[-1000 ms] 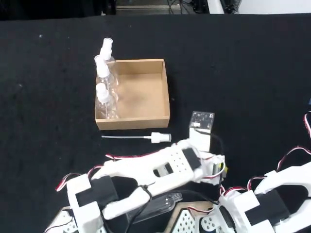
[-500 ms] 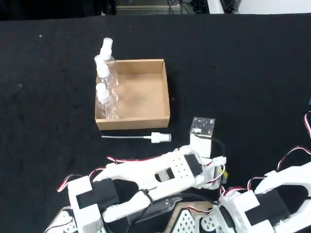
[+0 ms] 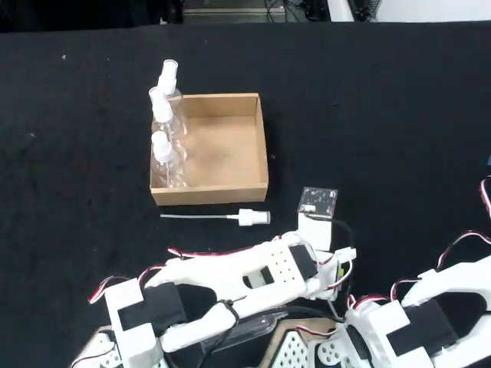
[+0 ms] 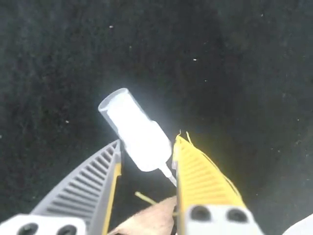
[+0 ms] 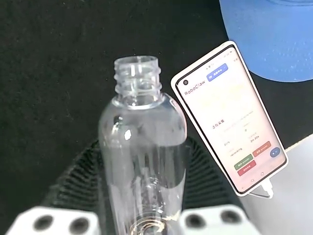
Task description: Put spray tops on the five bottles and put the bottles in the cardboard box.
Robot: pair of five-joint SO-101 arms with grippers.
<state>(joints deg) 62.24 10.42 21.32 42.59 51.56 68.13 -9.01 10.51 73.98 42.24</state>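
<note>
Upper left of centre: brown open cardboard box (image 3: 207, 193), with three clear plastic bottles with white spray tops (image 3: 163, 146) along its left wall. Just below it, a loose white spray top with long tube (image 3: 252, 217) lies on the black table (image 3: 383, 115). Lower centre, my left end effector (image 4: 146, 143) pinches a second white spray top (image 4: 132, 127). Lower right, my right end effector (image 5: 144, 166) grips a clear uncapped bottle (image 5: 139, 122). I judge three finished, two left.

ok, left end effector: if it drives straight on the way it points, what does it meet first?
The left end effector has a spray top between its fingers, sticking out ahead. Beyond that, the black table lies in line; how far off is unclear.
</note>
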